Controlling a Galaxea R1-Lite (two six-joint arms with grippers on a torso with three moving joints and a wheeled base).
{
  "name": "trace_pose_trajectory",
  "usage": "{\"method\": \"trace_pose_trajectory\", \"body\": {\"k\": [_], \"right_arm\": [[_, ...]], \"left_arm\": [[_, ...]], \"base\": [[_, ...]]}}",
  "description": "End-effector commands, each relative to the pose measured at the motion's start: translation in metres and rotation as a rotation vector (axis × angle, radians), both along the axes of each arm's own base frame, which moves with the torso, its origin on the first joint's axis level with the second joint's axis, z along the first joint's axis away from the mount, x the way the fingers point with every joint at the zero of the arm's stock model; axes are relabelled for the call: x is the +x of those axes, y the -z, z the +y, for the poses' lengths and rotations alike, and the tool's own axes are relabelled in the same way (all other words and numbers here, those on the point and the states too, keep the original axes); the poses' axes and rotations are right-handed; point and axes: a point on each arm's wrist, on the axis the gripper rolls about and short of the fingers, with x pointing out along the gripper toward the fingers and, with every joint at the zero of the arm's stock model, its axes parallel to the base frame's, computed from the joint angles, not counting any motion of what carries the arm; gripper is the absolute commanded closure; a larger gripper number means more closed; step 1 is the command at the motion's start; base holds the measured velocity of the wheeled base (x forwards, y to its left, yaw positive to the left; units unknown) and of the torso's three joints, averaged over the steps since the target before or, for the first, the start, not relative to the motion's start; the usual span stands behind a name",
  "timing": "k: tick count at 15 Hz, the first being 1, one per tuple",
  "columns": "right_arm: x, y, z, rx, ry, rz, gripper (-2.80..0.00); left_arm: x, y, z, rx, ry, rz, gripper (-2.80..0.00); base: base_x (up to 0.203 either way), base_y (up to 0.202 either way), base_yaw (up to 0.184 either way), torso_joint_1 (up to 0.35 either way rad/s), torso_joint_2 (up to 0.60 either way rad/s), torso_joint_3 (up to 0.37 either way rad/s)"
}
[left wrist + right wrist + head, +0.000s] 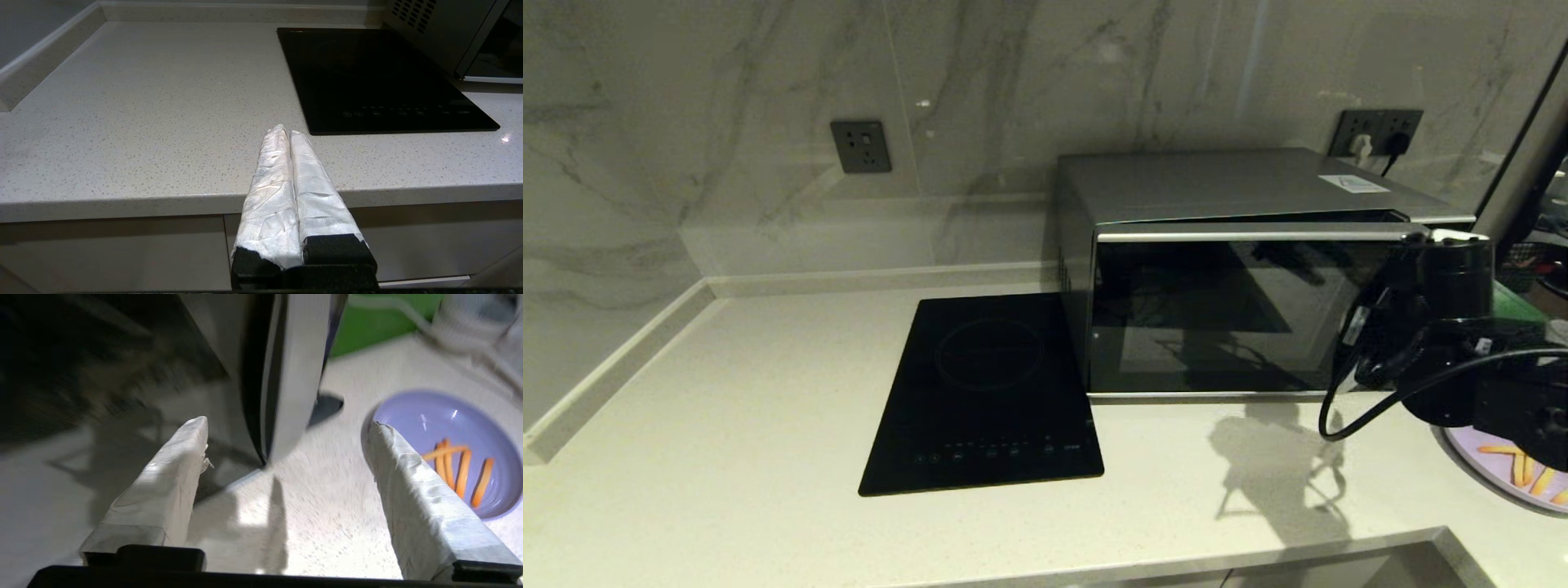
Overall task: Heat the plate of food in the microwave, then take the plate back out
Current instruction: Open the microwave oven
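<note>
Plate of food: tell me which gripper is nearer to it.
Right. The right gripper hangs open just above the counter, right beside the plate of food. The left gripper sits shut at the counter's front edge, beyond the cooktop, far away.

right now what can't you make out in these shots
- Plate of food: head view, mostly cut off by the frame edge and covered by the right arm; mostly visible only in the right wrist view.
- Microwave button panel: head view, hidden behind the right arm.
- Microwave door: right wrist view, blurred; open or latched is unclear.
- Right claw: head view, hidden by its own wrist.
- Green item: right wrist view, blurred and cropped.
</note>
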Motion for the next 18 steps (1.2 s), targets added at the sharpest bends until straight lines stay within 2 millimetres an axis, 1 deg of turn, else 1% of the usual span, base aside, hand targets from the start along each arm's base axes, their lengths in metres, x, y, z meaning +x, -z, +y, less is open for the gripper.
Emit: {"method": "trace_pose_trajectory", "body": {"k": [1,3,4,5,6,8,11,13,17,18], "right_arm": [[-0.034,-0.059,0.003,0.008,-0.022,-0.171,-2.8],[-0.051,-0.106,-0.001,-0.066,-0.049,-0.246,-2.8],[-0.058,-0.124,-0.003,-0.118,-0.08,-0.256,-2.8],[-0.061,-0.135,-0.005,-0.166,-0.119,-0.25,-2.8],[-0.061,-0.14,-0.009,-0.195,-0.127,-0.234,-2.8],[-0.054,-0.148,-0.015,-0.217,-0.129,-0.18,-2.8],[-0.039,-0.151,-0.034,-0.23,-0.169,-0.028,-2.8],[-0.038,-0.156,-0.043,-0.184,-0.242,0.031,-2.8],[-0.043,-0.181,-0.058,-0.062,-0.355,0.117,-2.8],[-0.043,-0.184,-0.059,-0.037,-0.38,0.133,-2.8]], "left_arm": [[0.0,0.0,0.0,-0.001,0.0,0.0,0.0],[0.0,0.0,0.0,-0.001,-0.001,0.0,0.0],[0.0,0.0,0.0,-0.001,0.0,0.0,0.0],[0.0,0.0,0.0,-0.001,-0.001,0.0,0.0],[0.0,0.0,0.0,-0.001,0.0,0.0,0.0],[0.0,0.0,0.0,-0.001,-0.001,0.0,0.0],[0.0,0.0,0.0,-0.001,0.0,0.0,0.0],[0.0,0.0,0.0,-0.001,-0.001,0.0,0.0],[0.0,0.0,0.0,-0.001,0.0,0.0,0.0],[0.0,0.0,0.0,-0.001,0.0,0.0,0.0]], "base": [[0.0,0.0,0.0,0.0,0.0,0.0],[0.0,0.0,0.0,0.0,0.0,0.0],[0.0,0.0,0.0,0.0,0.0,0.0],[0.0,0.0,0.0,0.0,0.0,0.0],[0.0,0.0,0.0,0.0,0.0,0.0],[0.0,0.0,0.0,0.0,0.0,0.0],[0.0,0.0,0.0,0.0,0.0,0.0],[0.0,0.0,0.0,0.0,0.0,0.0],[0.0,0.0,0.0,0.0,0.0,0.0],[0.0,0.0,0.0,0.0,0.0,0.0]]}}
